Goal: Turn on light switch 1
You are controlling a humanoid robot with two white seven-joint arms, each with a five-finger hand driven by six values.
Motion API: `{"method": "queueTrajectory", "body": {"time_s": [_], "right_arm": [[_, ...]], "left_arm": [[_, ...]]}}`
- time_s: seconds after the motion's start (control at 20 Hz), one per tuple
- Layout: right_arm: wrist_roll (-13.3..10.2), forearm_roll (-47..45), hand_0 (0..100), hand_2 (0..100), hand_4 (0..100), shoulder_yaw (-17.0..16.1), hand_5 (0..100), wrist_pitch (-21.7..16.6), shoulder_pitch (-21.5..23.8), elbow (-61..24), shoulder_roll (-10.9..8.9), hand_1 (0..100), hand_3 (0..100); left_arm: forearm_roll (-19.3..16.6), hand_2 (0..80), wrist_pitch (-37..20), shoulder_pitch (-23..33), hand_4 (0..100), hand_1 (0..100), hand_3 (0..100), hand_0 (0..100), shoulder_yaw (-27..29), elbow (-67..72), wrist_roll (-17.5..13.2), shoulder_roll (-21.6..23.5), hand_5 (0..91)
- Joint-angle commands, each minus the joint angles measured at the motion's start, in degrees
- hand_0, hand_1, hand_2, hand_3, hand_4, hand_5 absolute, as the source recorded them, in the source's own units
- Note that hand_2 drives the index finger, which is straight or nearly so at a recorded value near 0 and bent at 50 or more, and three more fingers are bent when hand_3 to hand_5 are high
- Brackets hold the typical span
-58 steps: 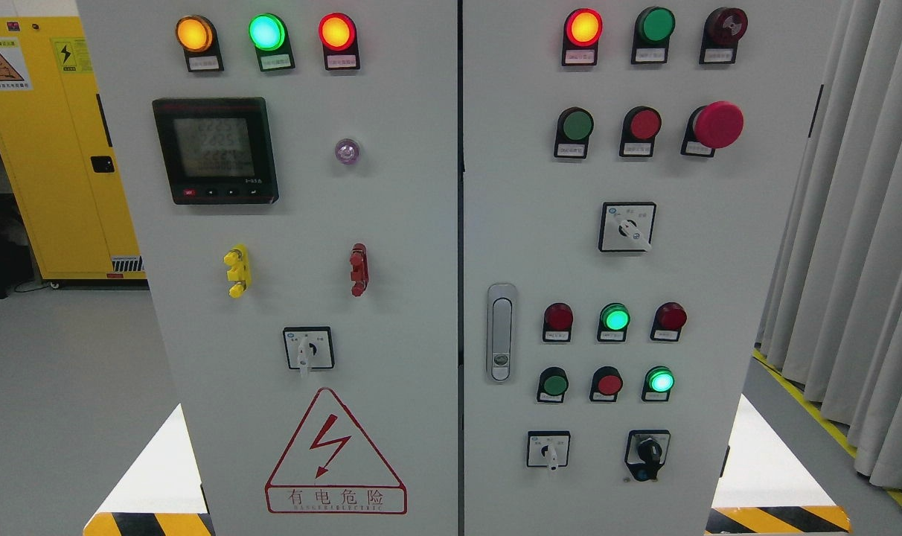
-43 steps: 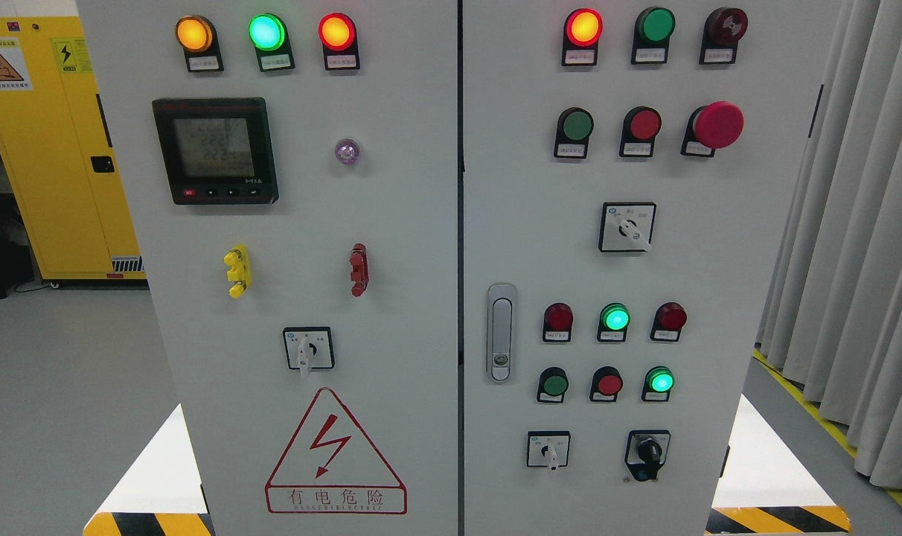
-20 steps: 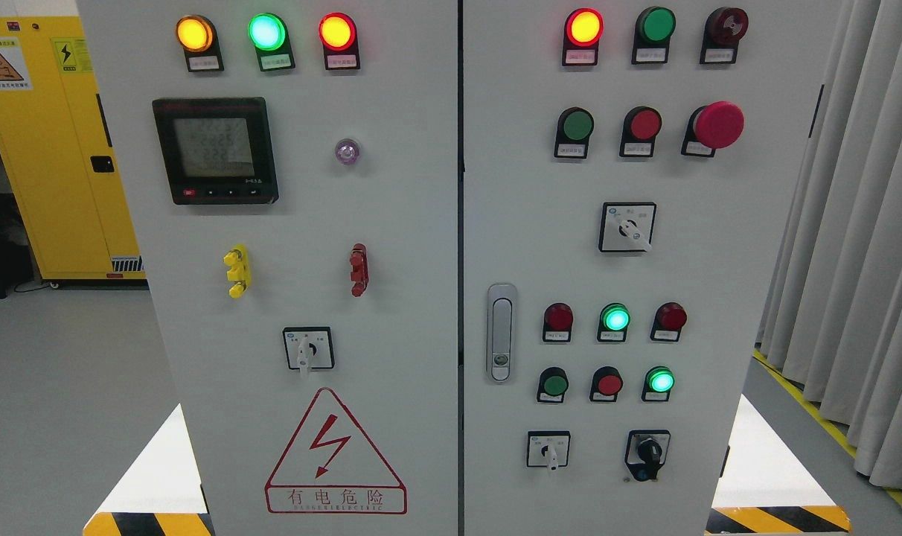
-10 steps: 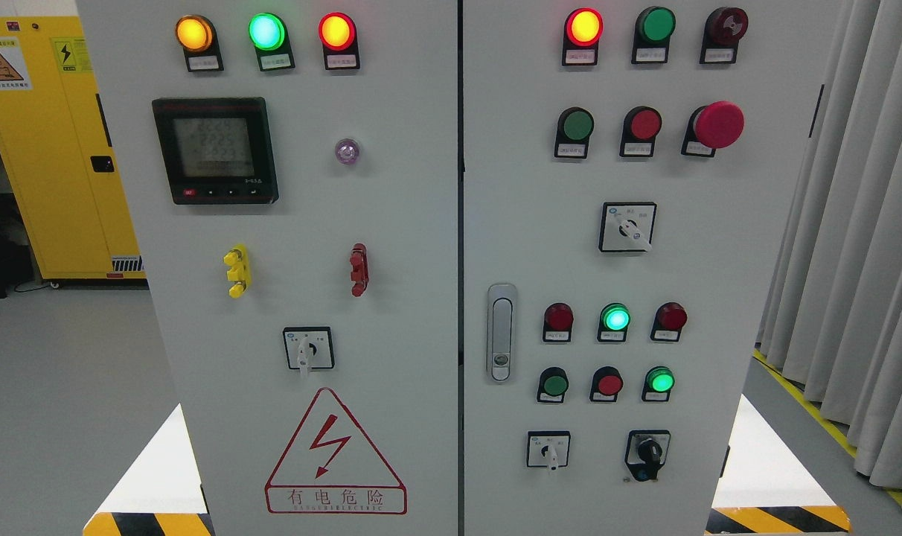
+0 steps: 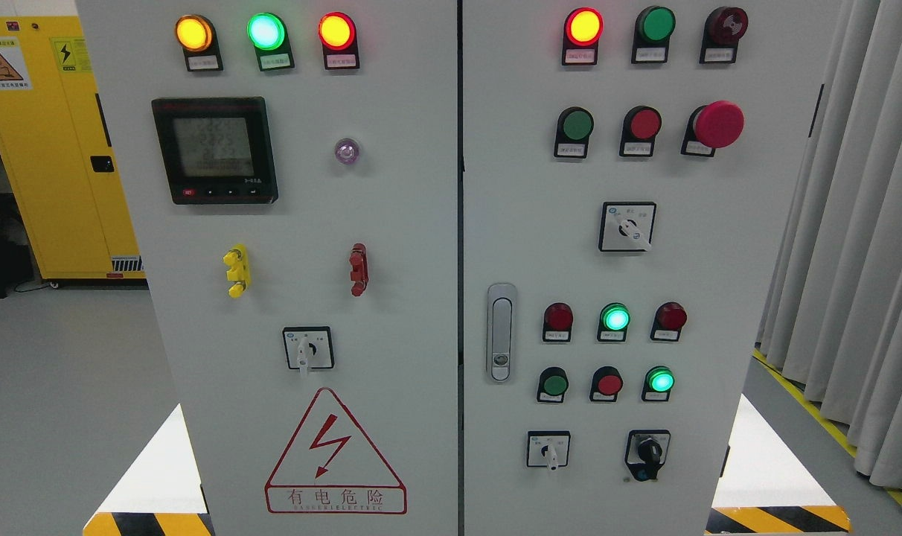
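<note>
A grey two-door electrical cabinet fills the head view. Its right door carries rows of lamps and push buttons: a lit red lamp at the top, a dark green button and a red button below it, and a red mushroom stop button. Lower down, a green lamp glows between two dark red ones, with a dark green button, a red button and a lit green button underneath. The labels are too small to tell which is light switch 1. Neither robot hand is in view.
Rotary selectors sit on the panel, and a black key switch. A door latch is near the centre seam. A yellow cabinet stands at the left, grey curtains at the right.
Only the digits on the meter display flicker; the lamps and switches stay as they were, and no arm has come into view.
</note>
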Motion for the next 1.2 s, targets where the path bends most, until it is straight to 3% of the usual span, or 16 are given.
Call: {"method": "queueTrajectory", "body": {"time_s": [0.0,0.35,0.75,1.05,1.15], "right_arm": [[0.05,0.0,0,4,0,0.0,0,-0.01,0.0,0.0,0.0,50,0],[0.05,0.0,0,4,0,0.0,0,-0.01,0.0,0.0,0.0,50,0],[0.05,0.0,0,4,0,0.0,0,-0.01,0.0,0.0,0.0,50,0],[-0.04,0.0,0,4,0,0.0,0,-0.01,0.0,0.0,0.0,50,0],[0.05,0.0,0,4,0,0.0,0,-0.01,0.0,0.0,0.0,50,0]], "left_arm": [[-0.67,51.8,2.83,-3.31,83,62,80,8,-3.03,-16.67,1.22,0.32,76.7],[-5.59,51.2,10.74,-9.99,83,61,78,8,-3.92,-17.91,3.78,-3.28,76.7],[-6.3,54.9,19.62,-15.09,85,63,82,9,-4.0,-18.96,8.08,-5.48,78.2],[-7.62,57.8,24.45,-18.78,86,67,83,8,-4.0,-18.96,9.49,-5.84,83.6],[-7.71,58.7,26.3,-20.1,87,68,84,14,-4.0,-18.96,9.76,-6.1,83.9]]}}
